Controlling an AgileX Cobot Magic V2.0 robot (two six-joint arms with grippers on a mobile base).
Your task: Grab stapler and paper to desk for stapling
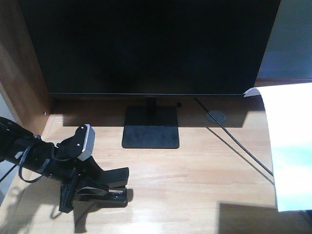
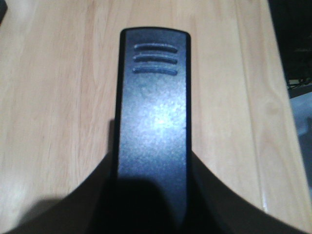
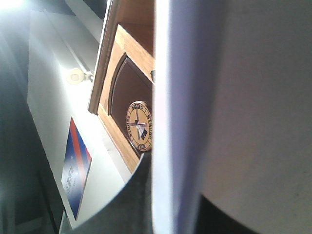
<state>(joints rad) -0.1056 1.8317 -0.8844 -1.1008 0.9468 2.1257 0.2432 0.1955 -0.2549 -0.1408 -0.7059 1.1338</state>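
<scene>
The black stapler (image 1: 116, 183) is just above the pale wood desk (image 1: 195, 170) at the front left, and my left gripper (image 1: 87, 187) is shut on its rear end. In the left wrist view the stapler's ribbed top (image 2: 153, 122) runs straight out from between the dark fingers (image 2: 83, 204) of the left gripper (image 2: 151, 200). The white paper (image 1: 292, 146) hangs above the desk's right side, one corner curled near the monitor. In the right wrist view the paper (image 3: 168, 122) shows edge-on, pinched in my right gripper (image 3: 170, 214). That gripper is out of the front view.
A large black monitor (image 1: 151, 44) on a flat stand (image 1: 150, 127) fills the back of the desk. A dark cable (image 1: 234, 141) runs diagonally past a round grommet (image 1: 216, 116). A brown side panel (image 1: 19, 63) walls the left. The right wrist view shows a wooden plaque (image 3: 140, 126).
</scene>
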